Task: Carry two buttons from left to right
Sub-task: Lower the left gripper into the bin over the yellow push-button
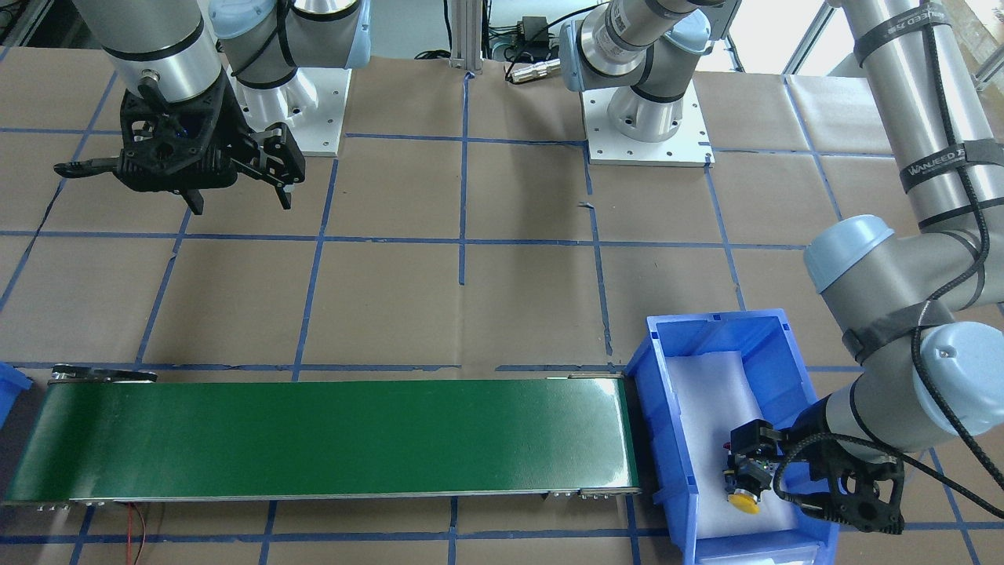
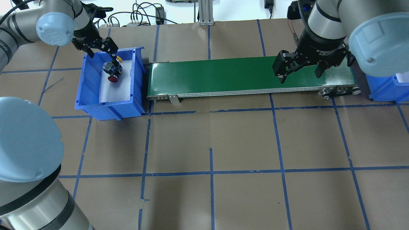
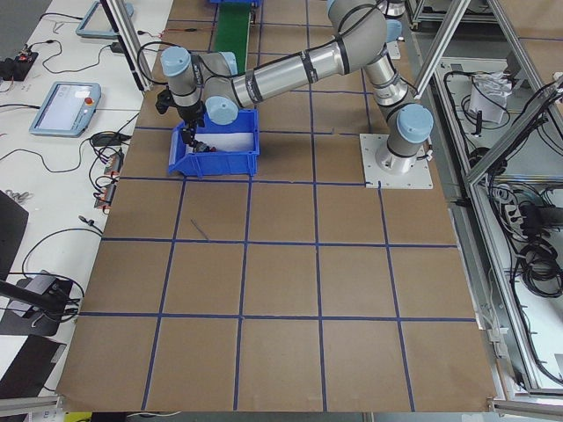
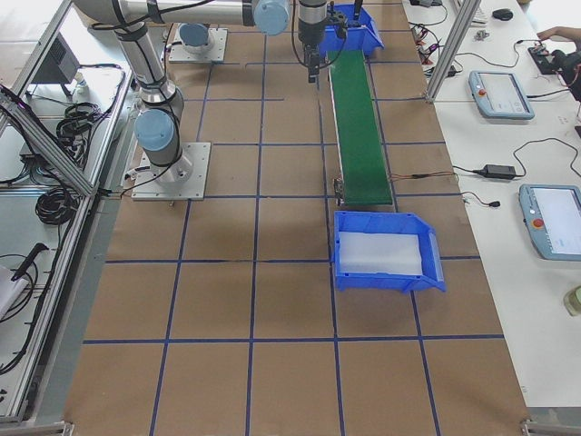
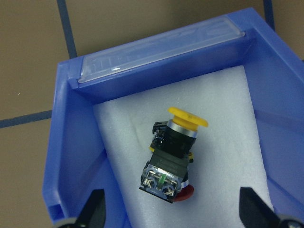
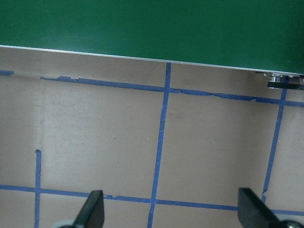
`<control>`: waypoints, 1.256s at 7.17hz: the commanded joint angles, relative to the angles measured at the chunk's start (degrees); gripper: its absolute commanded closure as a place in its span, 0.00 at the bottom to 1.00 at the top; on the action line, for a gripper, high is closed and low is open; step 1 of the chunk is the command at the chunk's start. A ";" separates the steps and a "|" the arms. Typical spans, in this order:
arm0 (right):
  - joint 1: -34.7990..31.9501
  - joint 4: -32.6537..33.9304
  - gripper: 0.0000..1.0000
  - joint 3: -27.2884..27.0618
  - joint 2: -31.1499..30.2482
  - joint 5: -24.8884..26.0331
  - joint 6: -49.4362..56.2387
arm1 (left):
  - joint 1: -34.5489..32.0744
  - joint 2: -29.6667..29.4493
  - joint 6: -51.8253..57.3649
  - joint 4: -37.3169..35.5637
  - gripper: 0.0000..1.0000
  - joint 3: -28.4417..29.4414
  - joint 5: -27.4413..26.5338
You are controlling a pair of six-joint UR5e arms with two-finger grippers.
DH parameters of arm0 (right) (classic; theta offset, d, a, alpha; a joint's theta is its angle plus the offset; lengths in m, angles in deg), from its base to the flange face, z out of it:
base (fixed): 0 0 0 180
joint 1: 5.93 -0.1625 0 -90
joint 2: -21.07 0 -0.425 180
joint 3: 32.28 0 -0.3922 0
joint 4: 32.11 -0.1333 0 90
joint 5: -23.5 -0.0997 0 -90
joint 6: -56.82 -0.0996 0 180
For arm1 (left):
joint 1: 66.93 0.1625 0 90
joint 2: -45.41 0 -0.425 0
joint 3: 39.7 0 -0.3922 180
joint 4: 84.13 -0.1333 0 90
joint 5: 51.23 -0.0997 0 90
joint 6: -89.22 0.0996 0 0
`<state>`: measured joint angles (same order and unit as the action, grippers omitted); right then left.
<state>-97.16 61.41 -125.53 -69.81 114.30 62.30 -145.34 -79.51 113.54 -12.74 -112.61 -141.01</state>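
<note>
A yellow button [image 5: 186,122] and a red button [image 5: 184,194] are seen lying together on white foam [image 5: 228,142] inside a blue bin [image 5: 71,156], which is set just off the left end of a green conveyor belt [image 2: 223,73]. The yellow button is laid with its mushroom cap turned toward the bin's clear-fronted end wall. Only a sliver of the red cap is shown, tucked beneath a black body and a screw-terminal base that is turned up toward the wrist camera. Which button that base belongs to cannot be told, but the two are pressed against each other. The left gripper [image 2: 102,55] is held over the bin, close above the pair, with its fingers spread wide. In the wrist view the fingertips [image 5: 95,211] are seen far apart at the lower edge, and nothing is pinched between them. Whether a finger is touching either button cannot be judged from the overhead view. The right gripper [image 2: 300,75] is held in the air by the belt's right end, its fingers likewise parted around nothing, and brown paper and the belt's edge are shown below it in its own wrist view. A second blue bin [image 4: 386,272], lined in white, is placed at the belt's right end. The table [image 2: 243,140] is covered in brown paper marked off with blue tape.
</note>
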 commanded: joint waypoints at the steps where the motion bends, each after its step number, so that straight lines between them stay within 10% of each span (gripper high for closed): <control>1: 0.00 0.00 0.00 0.00 0.00 -0.01 -0.03 | -0.42 -1.54 2.91 -3.24 0.00 -0.04 0.39; 9: 0.00 0.00 0.00 0.00 0.00 -0.01 0.05 | -1.57 -3.13 6.27 -4.94 0.00 -2.23 0.39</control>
<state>-97.17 61.41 -125.53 -69.81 114.29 62.31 -146.92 -82.57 119.77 -17.70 -114.61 -140.70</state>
